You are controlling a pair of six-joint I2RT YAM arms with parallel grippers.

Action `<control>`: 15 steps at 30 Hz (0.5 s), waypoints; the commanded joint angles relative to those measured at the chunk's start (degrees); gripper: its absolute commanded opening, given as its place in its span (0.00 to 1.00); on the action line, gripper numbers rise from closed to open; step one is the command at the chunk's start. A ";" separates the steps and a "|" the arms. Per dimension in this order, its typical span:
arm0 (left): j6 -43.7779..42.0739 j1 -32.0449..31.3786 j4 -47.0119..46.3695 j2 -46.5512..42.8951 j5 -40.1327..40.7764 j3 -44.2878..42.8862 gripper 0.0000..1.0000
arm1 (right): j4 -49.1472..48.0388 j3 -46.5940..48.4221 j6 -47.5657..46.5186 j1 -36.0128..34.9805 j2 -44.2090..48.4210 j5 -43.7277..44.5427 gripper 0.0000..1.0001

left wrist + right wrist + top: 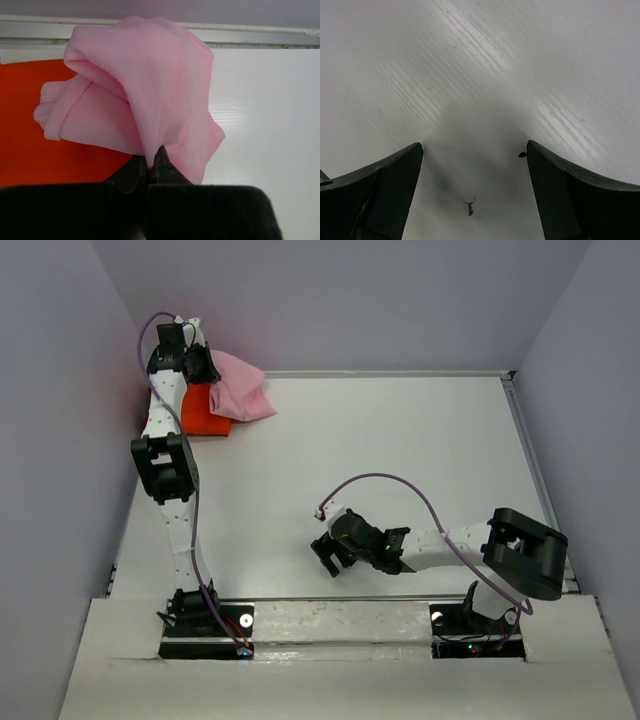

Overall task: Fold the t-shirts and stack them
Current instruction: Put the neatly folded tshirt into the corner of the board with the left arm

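Left claw clamps the pink t-shirt partly atop the orange t-shirt, upper left; right claw gapes over the desk.

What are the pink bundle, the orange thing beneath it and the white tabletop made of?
The pink t-shirt looks like thin matte knit cloth: soft folds, fine mesh texture. The orange t-shirt is probably cloth too, flat and matte, its weave too blurred to tell. The table looks like white painted or laminated board: faint grain lines, slight sheen.

1 pink tee, 1 orange tee
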State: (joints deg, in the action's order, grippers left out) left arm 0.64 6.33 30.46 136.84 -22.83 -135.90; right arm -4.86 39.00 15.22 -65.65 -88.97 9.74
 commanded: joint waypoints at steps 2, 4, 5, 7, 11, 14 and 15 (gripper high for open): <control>1.55 0.97 -1.81 -5.97 -3.45 -3.85 0.00 | -1.46 0.99 0.60 -0.62 -2.70 -0.42 0.89; 2.17 0.79 -2.16 -5.97 -4.76 -3.59 0.00 | -1.64 1.43 0.51 -0.62 -2.96 -0.42 0.89; 2.17 0.27 -2.33 -6.14 -5.03 -3.59 0.00 | -1.81 1.43 0.34 -0.62 -3.31 -0.42 0.89; 2.08 -0.78 -2.16 -6.14 -4.59 -3.67 0.00 | -2.08 1.51 -0.02 -0.62 -3.58 -0.07 0.89; 2.69 -1.67 -2.51 -6.49 -5.64 -3.41 0.00 | -2.43 1.60 -0.28 -1.14 -4.46 0.28 0.89; 1.99 -1.85 -2.24 -7.80 -4.86 -3.15 0.00 | -2.87 1.16 -0.28 -1.15 -4.29 0.02 0.89; 1.90 -1.85 -2.16 -8.25 -4.59 -2.71 0.00 | -2.87 0.90 -0.37 -1.15 -4.11 -0.07 0.89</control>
State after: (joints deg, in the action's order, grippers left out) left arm 2.22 4.34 29.85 136.53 -26.00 -135.90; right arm -8.36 40.38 14.55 -65.89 -91.88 10.50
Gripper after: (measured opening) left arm 0.039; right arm 0.896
